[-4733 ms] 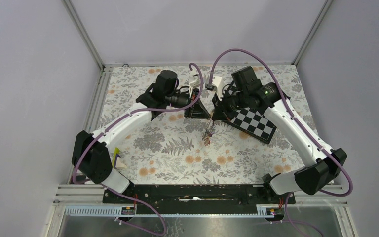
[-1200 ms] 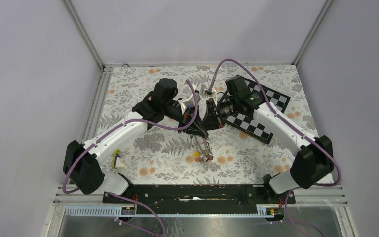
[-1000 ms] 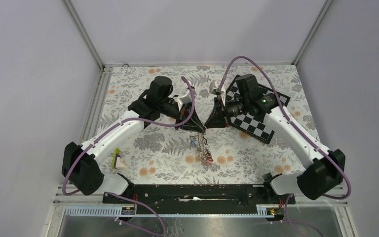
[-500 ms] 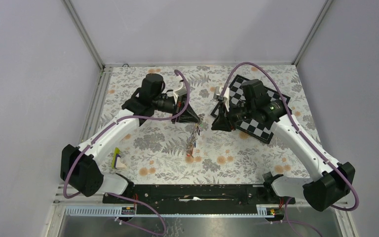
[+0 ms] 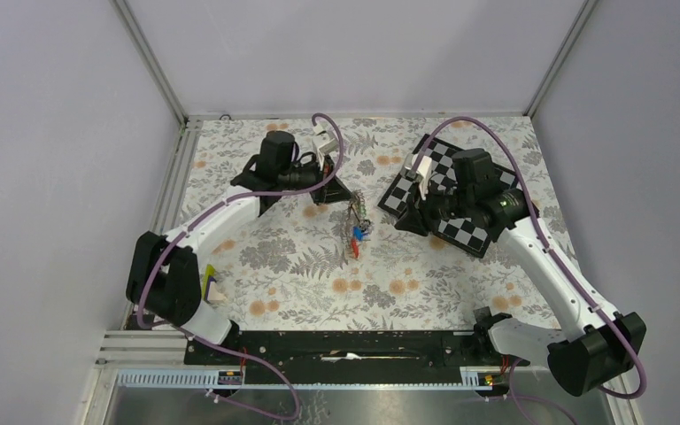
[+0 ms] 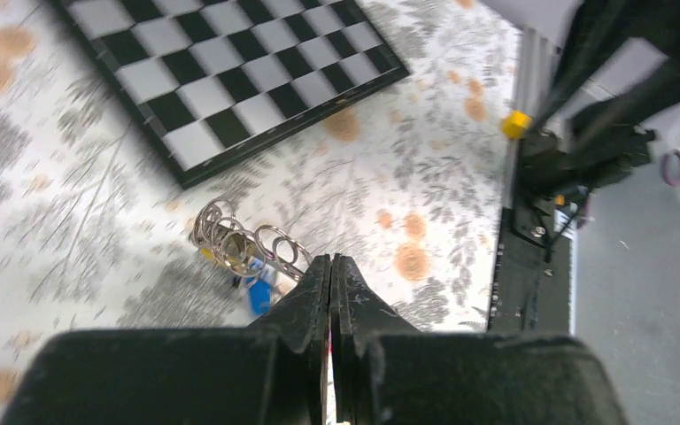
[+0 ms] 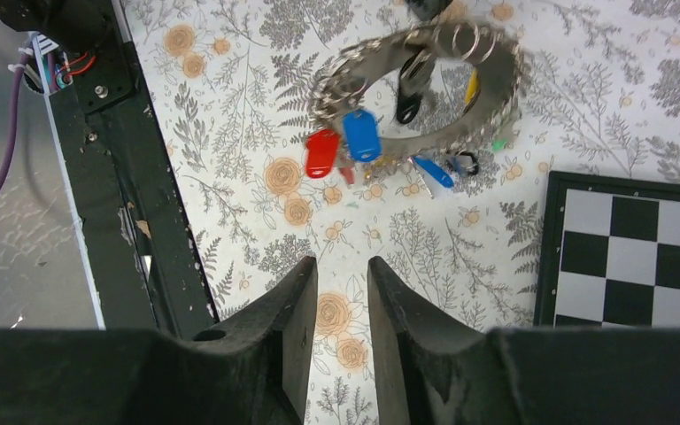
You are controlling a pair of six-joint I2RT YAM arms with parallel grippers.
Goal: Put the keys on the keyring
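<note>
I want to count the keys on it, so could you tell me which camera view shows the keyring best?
The right wrist view: the keyring shows large but blurred, with coloured keys around it. The top external view shows only a tiny cluster; the left wrist view shows it fairly sharp, but partly behind the left gripper.

Shiny grey metal keyring [image 7: 506, 88], glossy plastic-headed keys [image 7: 361, 135], matt floral tabletop [image 7: 248, 80].
</note>
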